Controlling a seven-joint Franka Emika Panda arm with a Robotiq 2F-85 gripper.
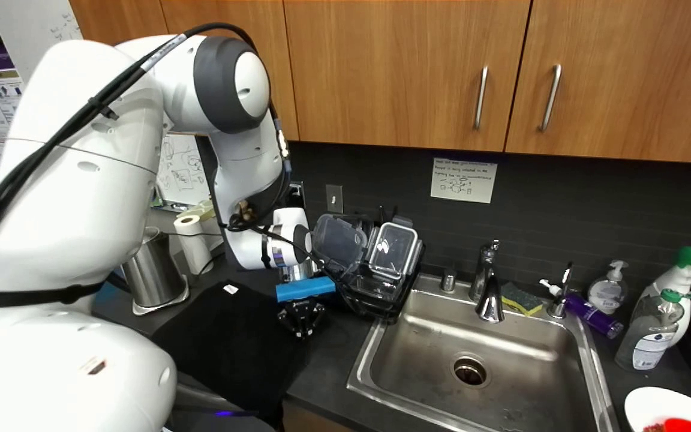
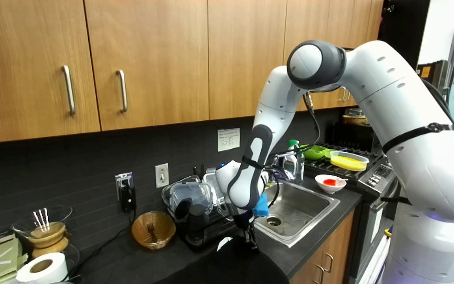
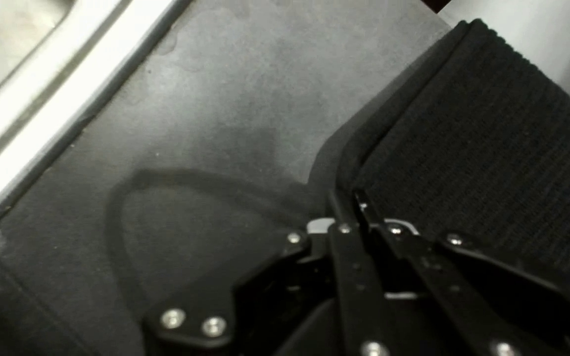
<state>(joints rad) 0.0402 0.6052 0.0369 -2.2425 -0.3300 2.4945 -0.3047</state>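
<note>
Pinching black cloth by edge in narrowed gripper. Spread on counter beside sink, hanging partly off front. Likely light, limp, grippy, hard to damage; apt to crumple. Best held along sink-side edge, bunched deep.

Steel sink beside a dark rack of clear containers, wooden cabinets above

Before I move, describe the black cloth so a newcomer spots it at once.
Find the steel sink, then follow the dark counter toward the metal pitcher. Between sink and pitcher lies the black cloth, draped past the counter's front edge, one edge at the fingers. Its ribbed texture and folded edge set it apart from the smooth, greyer counter.
</note>
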